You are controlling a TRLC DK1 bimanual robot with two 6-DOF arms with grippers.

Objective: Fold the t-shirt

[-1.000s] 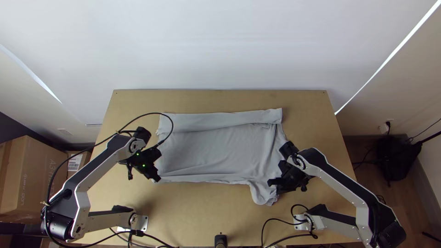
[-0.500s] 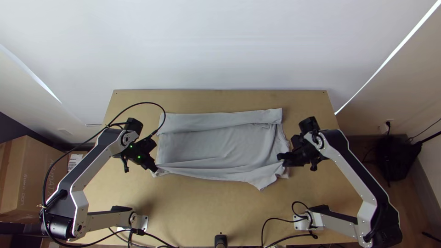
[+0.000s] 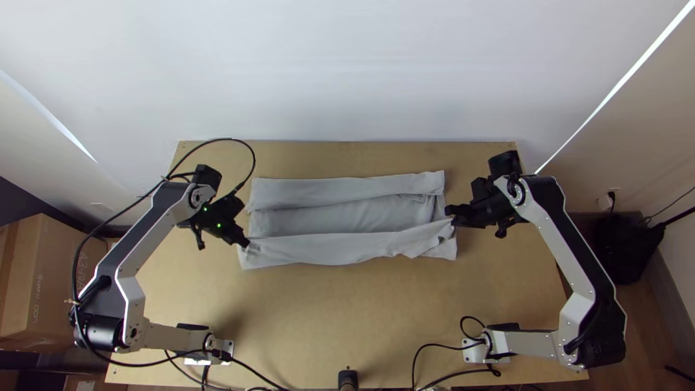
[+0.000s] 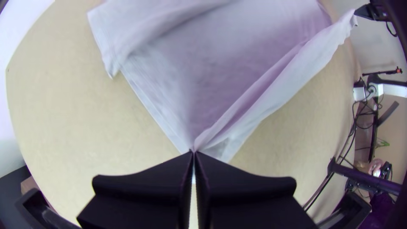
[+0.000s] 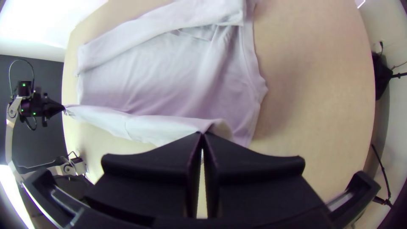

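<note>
The shirt (image 3: pixel 311 250) is thin, matt cloth with soft creases. Beneath it, the surface (image 3: pixel 347 318) looks like smooth, matt wood. The left pincer (image 3: pixel 246 245) at eight o'clock and right pincer (image 3: pixel 450 216) at three look like smooth, dull black plastic. Towards nine, the box (image 3: pixel 51 275) is matt cardboard; at twelve, the wall (image 3: pixel 347 65) looks smooth.

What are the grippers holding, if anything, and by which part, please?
The left gripper and right gripper hold the t-shirt by opposite ends of its near flap.
</note>
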